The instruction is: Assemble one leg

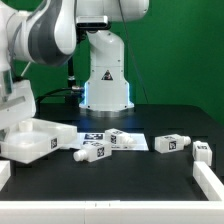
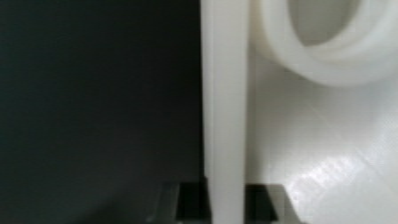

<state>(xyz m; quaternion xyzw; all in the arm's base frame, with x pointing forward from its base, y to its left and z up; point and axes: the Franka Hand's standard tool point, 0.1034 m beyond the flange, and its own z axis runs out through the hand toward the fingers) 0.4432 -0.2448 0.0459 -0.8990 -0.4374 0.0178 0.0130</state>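
Closest to the wrist camera, I saw two dark fingertips [image 2: 187,197] of the gripper [image 2: 226,198] sitting either side of the thin edge of a white panel [image 2: 226,90]. The edge filled the gap between them, so the tool looked pinched onto the panel. One round socket [image 2: 329,40] showed on the panel's broad face, and on the other side of the edge was only dark table [image 2: 89,100].

From the outside camera, the arm [image 1: 45,35] reached down at the exterior view's left, above the same panel [image 1: 30,140], which was at the left edge of the black table [image 1: 120,185]. I could not make out the fingers there.

All the legs lay loose on the table, well apart from the gripper. One leg [image 1: 90,151] lay just beside the panel's right corner, its narrower end pointing left. A second leg [image 1: 125,139] lay near the frame's middle by the marker board [image 1: 92,133]; I could not tell whether it rested on the board. A third leg [image 1: 172,143] lay further right. A fourth leg [image 1: 203,152] was near the right edge.

The robot base [image 1: 105,80] stood behind them.
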